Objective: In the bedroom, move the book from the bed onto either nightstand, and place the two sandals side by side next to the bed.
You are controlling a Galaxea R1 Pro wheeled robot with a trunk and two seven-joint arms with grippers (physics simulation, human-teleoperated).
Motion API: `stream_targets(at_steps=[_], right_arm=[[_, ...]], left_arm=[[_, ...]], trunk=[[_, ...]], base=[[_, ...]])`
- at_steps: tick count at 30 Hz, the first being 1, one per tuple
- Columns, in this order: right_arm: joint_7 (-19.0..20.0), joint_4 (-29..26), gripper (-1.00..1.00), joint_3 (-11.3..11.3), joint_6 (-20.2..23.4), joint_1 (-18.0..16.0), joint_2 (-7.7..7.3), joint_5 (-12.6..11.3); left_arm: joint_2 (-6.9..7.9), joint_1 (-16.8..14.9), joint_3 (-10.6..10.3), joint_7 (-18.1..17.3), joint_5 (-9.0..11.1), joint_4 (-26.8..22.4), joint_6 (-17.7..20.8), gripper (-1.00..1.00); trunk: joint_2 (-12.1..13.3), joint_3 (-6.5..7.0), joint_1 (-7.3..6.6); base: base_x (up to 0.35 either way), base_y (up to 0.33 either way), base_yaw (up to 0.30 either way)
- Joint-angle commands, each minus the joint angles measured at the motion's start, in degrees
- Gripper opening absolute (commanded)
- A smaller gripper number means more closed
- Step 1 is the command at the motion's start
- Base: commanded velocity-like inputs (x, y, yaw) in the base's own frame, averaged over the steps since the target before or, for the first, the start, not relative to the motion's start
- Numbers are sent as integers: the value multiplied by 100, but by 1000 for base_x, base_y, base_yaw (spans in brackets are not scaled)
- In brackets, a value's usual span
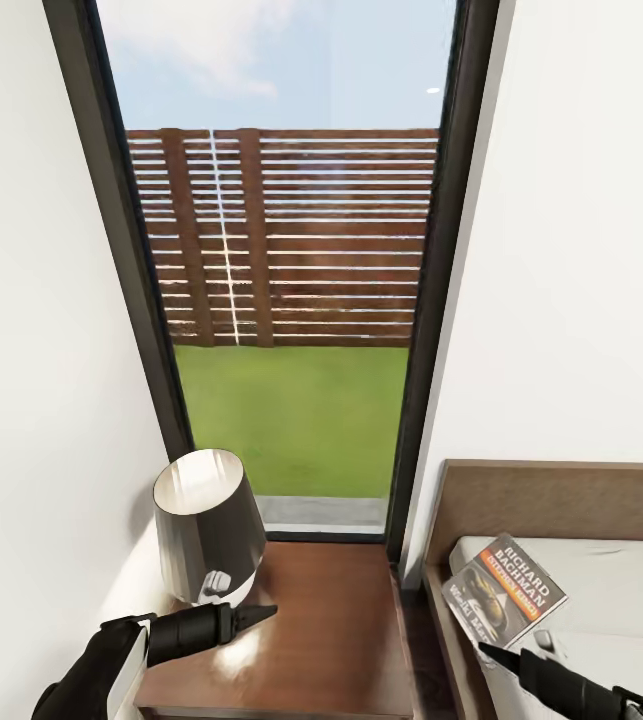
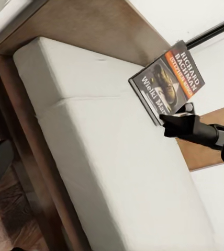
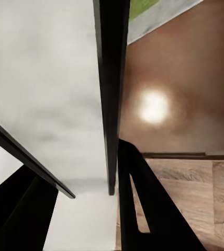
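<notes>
The head view faces a tall dark-framed window (image 1: pixel 291 250) between white walls, with grass and a slatted wooden fence outside.

Below the window stands the nightstand (image 1: pixel 331 640), its dark brown top bare apart from a lamp (image 1: pixel 208 525) with a dark shade, which sits at the corner nearest the wall on the robot's left.

To the right of the nightstand is the bed (image 1: pixel 561 500), with a brown headboard and a pale mattress.

The book (image 1: pixel 504 590) is held tilted above the mattress corner nearest the nightstand, cover up, the lettering "Richard Bachman" legible.

The right end effector (image 1: pixel 491 655) reaches in from the lower right of the head view and grips the book at its lower edge. The left wrist view confirms it: the dark fingers meet the book (image 2: pixel 167 83) at that edge, and the book is raised clear of the mattress (image 2: pixel 112 172). The right wrist view shows one finger (image 3: pixel 143 209) beside a thin dark edge that is clamped between the fingers, with the nightstand top beyond.

The left end effector (image 1: pixel 261 613) hovers over the near left part of the nightstand, just in front of the lamp. Its fingertips are wide apart, with nothing between them.
</notes>
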Motion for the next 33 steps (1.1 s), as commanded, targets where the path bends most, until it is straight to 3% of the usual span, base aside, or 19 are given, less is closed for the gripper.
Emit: stream_targets(at_steps=[1,6,10,12,14,17,18,19,20,23,26,33], right_arm=[[6,-118,-100,24,128,-3,-7,-46],[5,-1412,-100,18,1199,-3,-22,-46],[-9,-1925,-100,39,1804,-3,8,-48],[-30,-2000,-100,48,2023,-3,114,-50],[-42,-2039,-100,46,2206,-3,396,-46],[-66,-2041,-100,39,2384,-3,1108,-40],[-74,-2032,-100,34,2409,-5,1280,-39],[-77,-2029,-100,33,2421,-6,1345,-39],[-133,-2021,-100,28,2484,-10,1558,-38],[-692,-2049,-100,27,2684,-22,1784,-48],[-1216,-2089,-100,21,3514,-32,1938,-77],[-1269,-2096,-100,17,3885,-63,1949,-98]], left_arm=[[1,-4,4,-11,17,-1,58,100],[1,-4,4,6,16,3,51,100],[1,-4,4,32,10,3,50,100],[1,-4,4,36,12,3,50,100],[1,-4,4,38,11,3,50,100],[1,-4,4,39,10,3,50,100],[1,-4,4,39,12,3,50,100],[1,-4,4,39,11,3,50,100],[1,-4,4,39,12,3,48,100],[-3,-4,4,50,11,3,44,100],[-13,-4,4,61,10,3,41,100],[-8,-4,4,66,10,10,33,100]], trunk=[[-13,-14,4],[-13,-14,4],[-13,-14,4],[-13,-14,4],[-13,-14,4],[-13,-14,4],[-13,-14,4],[-13,-14,4],[-13,-14,4],[-13,-14,4],[-13,-14,4],[-13,-14,4]], base=[[0,0,0],[0,0,0],[0,0,0],[0,0,0],[0,0,0],[0,0,0],[0,0,0],[0,0,0],[0,0,0],[0,0,0],[0,0,0],[0,0,0]])
